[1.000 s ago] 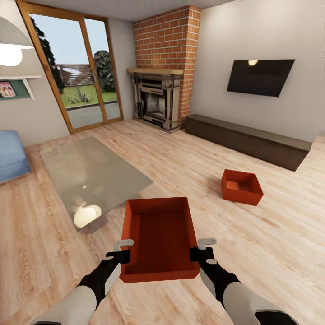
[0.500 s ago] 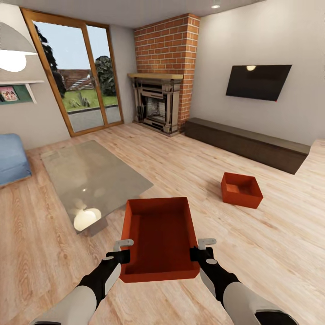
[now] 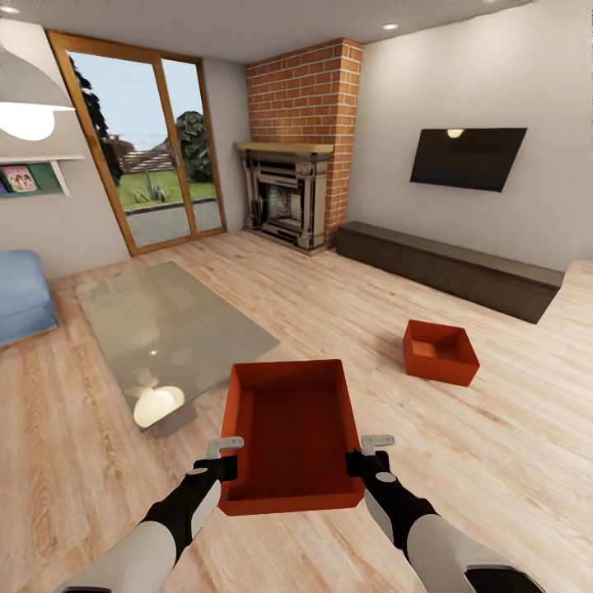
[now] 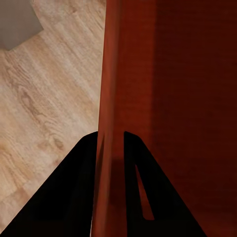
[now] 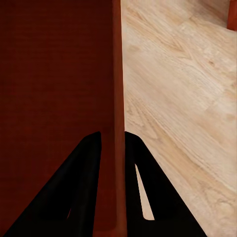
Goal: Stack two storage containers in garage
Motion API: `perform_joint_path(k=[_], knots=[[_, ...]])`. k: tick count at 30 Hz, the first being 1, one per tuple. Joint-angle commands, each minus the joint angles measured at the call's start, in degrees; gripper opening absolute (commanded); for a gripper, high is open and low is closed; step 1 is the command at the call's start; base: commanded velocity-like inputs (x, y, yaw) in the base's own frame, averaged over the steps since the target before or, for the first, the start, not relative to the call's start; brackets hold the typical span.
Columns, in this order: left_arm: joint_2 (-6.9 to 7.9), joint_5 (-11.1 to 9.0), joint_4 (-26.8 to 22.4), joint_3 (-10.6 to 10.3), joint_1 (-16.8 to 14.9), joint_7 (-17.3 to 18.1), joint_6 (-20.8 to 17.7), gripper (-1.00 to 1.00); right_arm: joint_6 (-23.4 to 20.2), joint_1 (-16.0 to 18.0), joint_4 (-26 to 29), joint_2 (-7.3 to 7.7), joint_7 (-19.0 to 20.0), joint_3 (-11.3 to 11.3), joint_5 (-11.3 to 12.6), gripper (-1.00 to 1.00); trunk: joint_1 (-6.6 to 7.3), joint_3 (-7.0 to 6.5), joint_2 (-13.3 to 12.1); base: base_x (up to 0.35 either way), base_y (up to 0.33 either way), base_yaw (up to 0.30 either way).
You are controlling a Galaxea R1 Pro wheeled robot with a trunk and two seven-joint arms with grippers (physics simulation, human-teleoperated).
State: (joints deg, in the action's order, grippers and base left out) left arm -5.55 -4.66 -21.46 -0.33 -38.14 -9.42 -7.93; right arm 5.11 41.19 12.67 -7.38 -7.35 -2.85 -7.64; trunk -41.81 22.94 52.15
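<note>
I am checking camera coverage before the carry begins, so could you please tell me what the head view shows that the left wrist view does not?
Head view alone: the second container on the wood floor, the brick fireplace, wall TV, blue sofa and the right claw. Left wrist view alone: up close, one dark finger on each side of the wall. Both share the held container, the left claw shut on its wall, plank flooring and the glass coffee table.

Wood plank floor (image 3: 346, 305) carries second container (image 3: 440, 352) and coffee table (image 3: 169, 333).
</note>
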Motion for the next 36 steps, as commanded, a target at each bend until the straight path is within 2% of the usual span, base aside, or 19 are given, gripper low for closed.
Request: perform_joint_path(k=[1,36], knots=[[-0.42,0.09,-0.16,0.86,-0.01,-0.33,-0.33,-1.0,0.25,0.03,-0.01,-0.09,-5.3,-2.25,-0.62,-1.0,-0.01,-0.03,0.04,0.0,0.0,0.0],[-0.42,0.09,-0.16,0.88,-0.01,-0.33,-0.33,-1.0,0.25,0.03,-0.01,-0.09,-5.3,-2.25,-0.62,-1.0,-0.01,-3.21,0.04,0.0,0.0,0.0]])
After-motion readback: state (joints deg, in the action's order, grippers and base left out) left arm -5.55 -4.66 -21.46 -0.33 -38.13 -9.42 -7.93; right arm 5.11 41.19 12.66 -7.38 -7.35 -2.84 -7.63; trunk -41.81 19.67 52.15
